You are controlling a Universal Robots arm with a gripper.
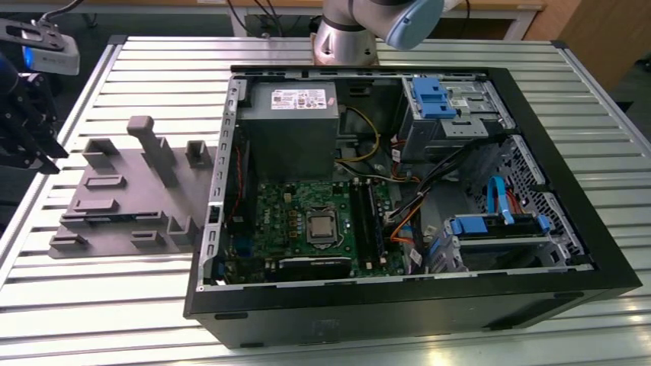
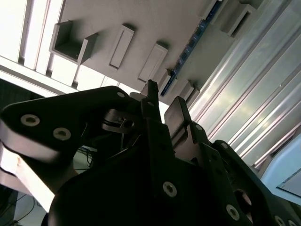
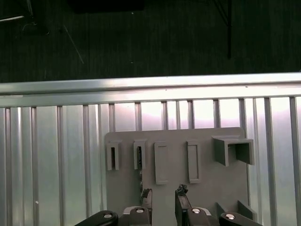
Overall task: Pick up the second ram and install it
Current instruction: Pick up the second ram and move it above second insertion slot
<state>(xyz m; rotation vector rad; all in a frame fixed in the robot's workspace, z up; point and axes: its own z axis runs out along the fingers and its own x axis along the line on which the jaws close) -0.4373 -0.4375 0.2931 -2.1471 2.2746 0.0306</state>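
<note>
The second ram (image 3: 140,175) stands on edge in the grey holder plate (image 3: 207,188), showing as a thin dark line; in the second wrist view the ram (image 2: 188,47) is a narrow blue-green strip between the plate's blocks. My gripper (image 3: 163,194) hangs above the plate, open, with nothing between its two fingertips. The ram lies well below the fingers (image 3: 146,197), outside the gap. In the exterior view the black gripper (image 1: 39,152) hovers at the table's left edge, beside the holder plate (image 1: 122,191). The long black memory slots (image 1: 367,221) lie on the motherboard (image 1: 305,221) inside the case.
The open black computer case (image 1: 407,305) lies on its side on the slatted metal table (image 1: 133,305), with power supply (image 1: 290,114), cables and blue drive brackets (image 1: 432,99) inside. The arm's base (image 1: 341,38) stands behind the case. The table edge (image 3: 150,84) runs beyond the holder.
</note>
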